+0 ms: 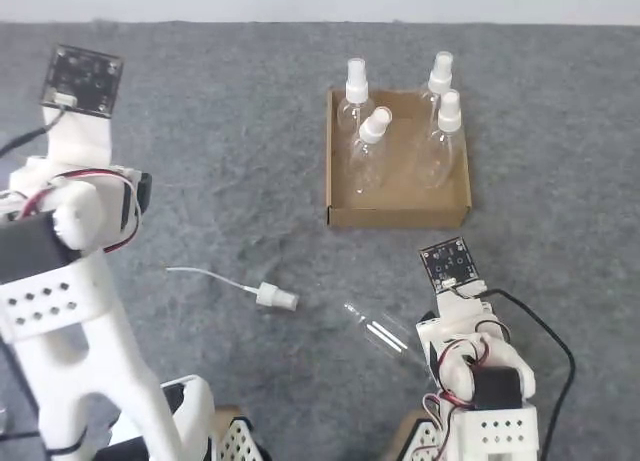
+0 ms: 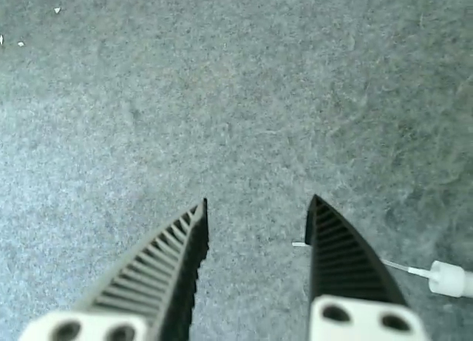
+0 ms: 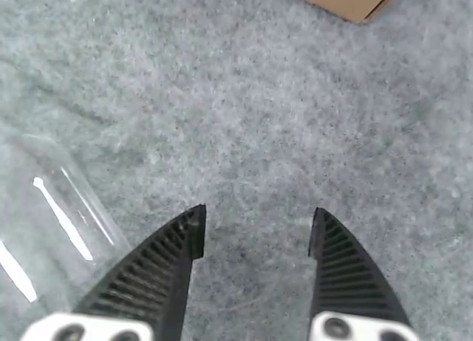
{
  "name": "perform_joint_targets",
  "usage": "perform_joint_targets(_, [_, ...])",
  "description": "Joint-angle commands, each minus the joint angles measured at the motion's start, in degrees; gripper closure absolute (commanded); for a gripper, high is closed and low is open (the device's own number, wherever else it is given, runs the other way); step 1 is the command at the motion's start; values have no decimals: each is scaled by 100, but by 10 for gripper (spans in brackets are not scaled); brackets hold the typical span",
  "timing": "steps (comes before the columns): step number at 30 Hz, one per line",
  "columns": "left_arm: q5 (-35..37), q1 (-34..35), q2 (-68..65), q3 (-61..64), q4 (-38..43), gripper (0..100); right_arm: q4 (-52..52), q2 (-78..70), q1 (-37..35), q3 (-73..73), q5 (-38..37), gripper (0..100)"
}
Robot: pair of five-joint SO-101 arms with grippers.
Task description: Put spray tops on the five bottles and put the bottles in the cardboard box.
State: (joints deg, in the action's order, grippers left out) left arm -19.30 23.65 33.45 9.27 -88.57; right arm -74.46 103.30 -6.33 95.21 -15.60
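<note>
We see the box (image 1: 398, 218) on the grey carpet (image 1: 230, 131), with four bottles standing upright in it, each with a spray top on: the far-left bottle (image 1: 354, 103), near-left bottle (image 1: 368, 153), far-right bottle (image 1: 436, 86) and near-right bottle (image 1: 438, 146). The fifth bottle (image 1: 381, 331) lies on its side on the carpet with no top on, in front of the box and just beside the right arm (image 1: 478, 381). The loose top (image 1: 276, 297) lies on the carpet near it, apart from it, on the side toward the left arm (image 1: 70, 281). Its thin tube (image 1: 205, 274) trails toward that arm.

The left gripper (image 2: 259, 200) is spread wide and holds nothing. It hangs over bare carpet, with the tube end at one finger. The right gripper (image 3: 259, 209) is also spread wide and empty, with the fifth bottle just beside one finger and a box corner farther off.
</note>
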Motion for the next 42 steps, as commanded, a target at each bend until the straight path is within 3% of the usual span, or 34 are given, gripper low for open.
perform_joint_targets(1, [422, -18, 237, -303, -9, 804, -48, 66, 31, 123, -62, 820])
perform_joint_targets(8, [1187, -185, 237, -180, -35, 804, -48, 66, 31, 123, -62, 820])
perform_joint_targets(13, [1776, -897, 246, 673, 62, 804, -48, 66, 31, 123, -62, 820])
perform_joint_targets(16, [2004, -1169, 369, 1516, 615, 804, -48, 66, 31, 123, -62, 820])
perform_joint_targets(23, [2092, -1248, 1451, 3705, 2242, 804, -48, 66, 31, 123, -62, 820])
perform_joint_targets(39, [2110, -1240, 1723, 4532, 2804, 804, -13, 66, 84, 79, -123, 818])
perform_joint_targets(42, [2110, -1240, 1723, 4549, 2804, 804, 22, 75, 242, 79, -897, 818])
